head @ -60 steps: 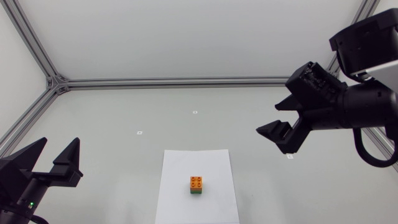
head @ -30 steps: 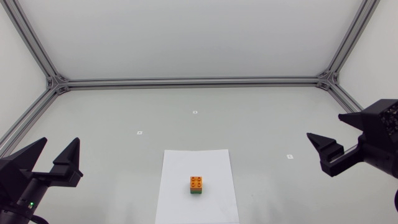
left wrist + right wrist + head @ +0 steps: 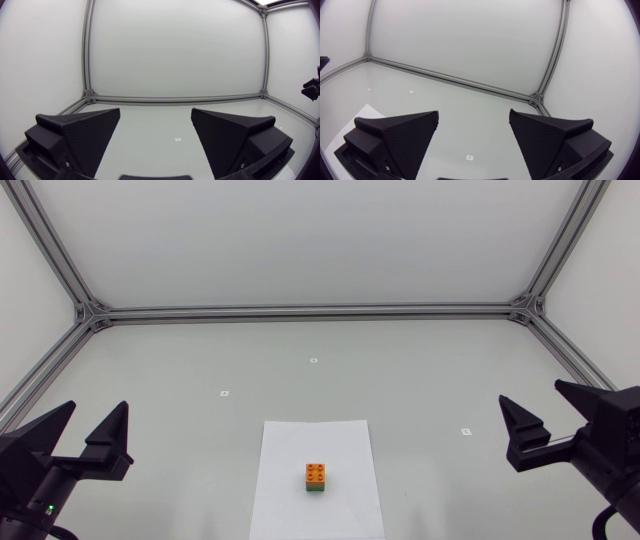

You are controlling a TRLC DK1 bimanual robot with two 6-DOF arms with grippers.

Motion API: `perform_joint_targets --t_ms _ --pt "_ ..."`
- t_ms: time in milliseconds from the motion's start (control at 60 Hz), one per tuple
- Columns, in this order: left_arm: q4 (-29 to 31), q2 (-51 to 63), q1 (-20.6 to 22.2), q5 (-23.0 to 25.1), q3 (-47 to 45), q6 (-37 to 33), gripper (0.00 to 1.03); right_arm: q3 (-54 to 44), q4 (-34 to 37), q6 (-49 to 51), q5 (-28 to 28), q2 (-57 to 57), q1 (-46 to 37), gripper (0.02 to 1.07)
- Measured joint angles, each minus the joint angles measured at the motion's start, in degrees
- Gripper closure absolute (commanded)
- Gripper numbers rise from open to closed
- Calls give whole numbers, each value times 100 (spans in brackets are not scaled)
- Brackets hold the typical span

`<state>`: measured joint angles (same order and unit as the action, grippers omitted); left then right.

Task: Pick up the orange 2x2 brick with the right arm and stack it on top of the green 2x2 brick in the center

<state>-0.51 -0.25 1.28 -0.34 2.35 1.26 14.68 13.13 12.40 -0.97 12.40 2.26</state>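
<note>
The orange 2x2 brick sits on top of the green 2x2 brick on a white paper sheet at the table's front middle. My right gripper hangs open at the right edge, far from the stack, with nothing between its fingers. My left gripper stands open at the front left, also holding nothing. In the right wrist view the open right gripper faces the table and a corner of the paper sheet lies beside one finger. The left wrist view shows the open left gripper over bare table.
Aluminium frame rails run along the table's back and sides. Small white markers dot the table surface, one of them lying between the right gripper's fingers in the right wrist view.
My right arm has pulled back from above the table's right middle down to the right edge. The orange brick stays on the green one. The left arm has not moved.
</note>
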Motion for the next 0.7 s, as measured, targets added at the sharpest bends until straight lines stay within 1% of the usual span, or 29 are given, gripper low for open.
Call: perform_joint_targets --t_ms 417,700 --pt "0 0 0 0 0 0 4 -1233 -1158 -955 81 -1095 -170 7" --pt "0 0 2 0 0 2 4 -1331 -1213 -1093 83 -1209 -197 7"
